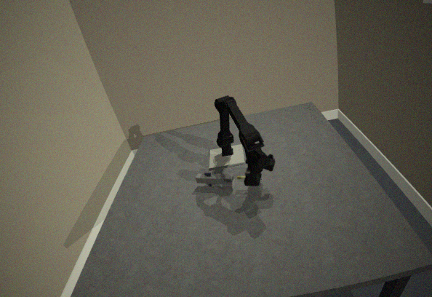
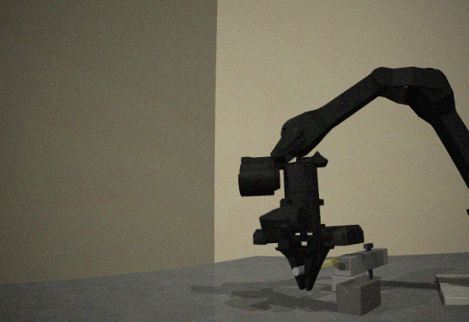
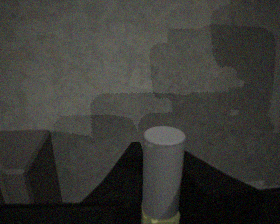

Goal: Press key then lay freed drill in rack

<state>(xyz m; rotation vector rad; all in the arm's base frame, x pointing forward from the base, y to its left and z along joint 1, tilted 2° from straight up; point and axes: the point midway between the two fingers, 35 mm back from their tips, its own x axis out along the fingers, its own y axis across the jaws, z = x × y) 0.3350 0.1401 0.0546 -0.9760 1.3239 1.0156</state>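
My gripper is shut on the drill, low over the table. The drill lies level across the fingers, its pale round end out one side and its yellow part toward the holder. The holder is a grey beam. In the top view a small gap shows between it and the yellow part; whether a thin bit still reaches the bore cannot be told. The key is a dark knob on top. The rack, apparently the notched block, holds nothing visible.
A pale block stands under the holder's near end. The arm's base stands on a pale plate behind the holder. The holder and notched block are close beside the gripper. Arm shadows fall across the grey table.
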